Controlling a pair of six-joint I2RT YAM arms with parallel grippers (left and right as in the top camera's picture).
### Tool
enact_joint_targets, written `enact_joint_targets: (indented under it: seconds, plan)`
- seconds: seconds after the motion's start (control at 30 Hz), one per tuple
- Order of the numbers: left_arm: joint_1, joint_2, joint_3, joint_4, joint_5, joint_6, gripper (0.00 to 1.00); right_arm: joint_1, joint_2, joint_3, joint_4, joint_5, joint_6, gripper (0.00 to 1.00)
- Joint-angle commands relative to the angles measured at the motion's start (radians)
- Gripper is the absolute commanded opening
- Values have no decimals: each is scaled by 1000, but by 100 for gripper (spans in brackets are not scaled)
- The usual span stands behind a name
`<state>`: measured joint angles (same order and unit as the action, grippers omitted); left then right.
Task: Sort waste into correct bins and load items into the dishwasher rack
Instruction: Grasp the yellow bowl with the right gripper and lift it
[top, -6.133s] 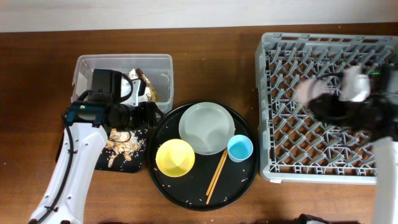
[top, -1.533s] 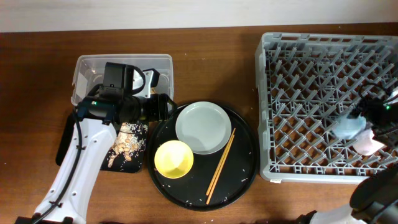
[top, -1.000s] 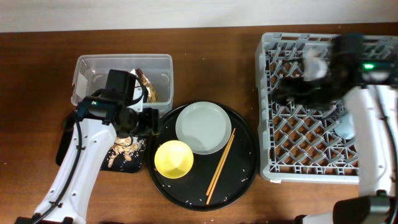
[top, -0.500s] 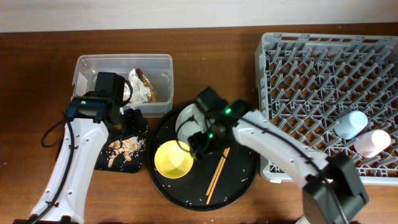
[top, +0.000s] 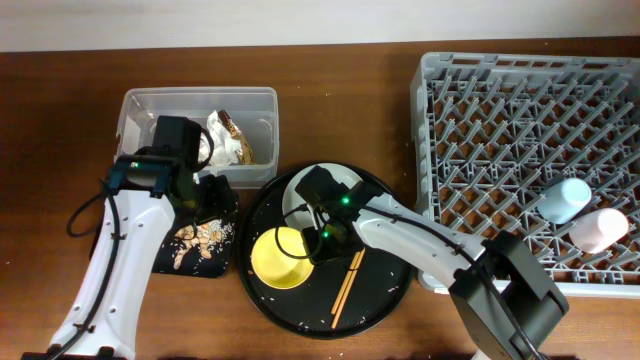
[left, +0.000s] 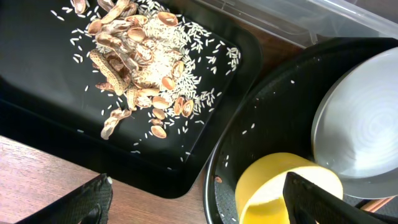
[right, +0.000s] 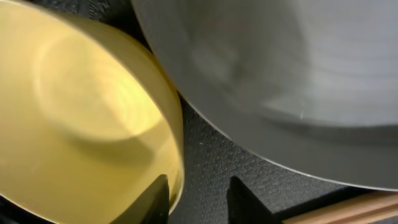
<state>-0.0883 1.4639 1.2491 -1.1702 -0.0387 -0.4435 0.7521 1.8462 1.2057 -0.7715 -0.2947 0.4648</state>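
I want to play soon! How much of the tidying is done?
Done: the blue cup and pink cup lie in the rack; napkins in the clear tub, scraps on the black tray. Now: the right hand is at the yellow bowl. To go: that bowl, the plate, the chopsticks.

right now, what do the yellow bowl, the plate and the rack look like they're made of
Yellow bowl: likely plastic or melamine, smooth with soft sheen and faint concentric rings. Plate: glazed ceramic or melamine, glossy pale grey-green; cannot tell which. Rack: moulded grey plastic, matte lattice floor with pegs.
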Motion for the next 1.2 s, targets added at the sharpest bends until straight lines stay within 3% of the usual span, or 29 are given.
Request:
enact_joint_targets:
  seconds: [0.0, 0.13, 0.4, 0.57, 0.77, 0.93, 1.03, 1.17]
  plan:
    - [5, -15, 5, -2, -13, -16, 87, 8, 14, -9, 7, 14, 24, 29]
    - [4, -15, 5, -2, -13, -16, 87, 9, 14, -9, 14, 6, 24, 21]
    - [5, -15, 5, -2, -14, -16, 87, 47, 15, -10, 35, -7, 50, 21]
    - [5, -15, 5, -2, -14, -16, 87, 47, 18, -11, 35, -8, 50, 4]
    - [5, -15, 5, -1, -14, -16, 87, -12, -76, 69, -100, 77, 32, 4]
    - [4, -15, 5, 10, -14, -15, 87, -263, -348, 192, -181, 489, -60, 4]
    - [5, -15, 5, 10, -14, -15, 87, -486, -415, 192, -58, 721, -214, 4]
    - [5, -15, 5, 15, -14, -15, 87, -716, -396, 192, 135, 933, -257, 4]
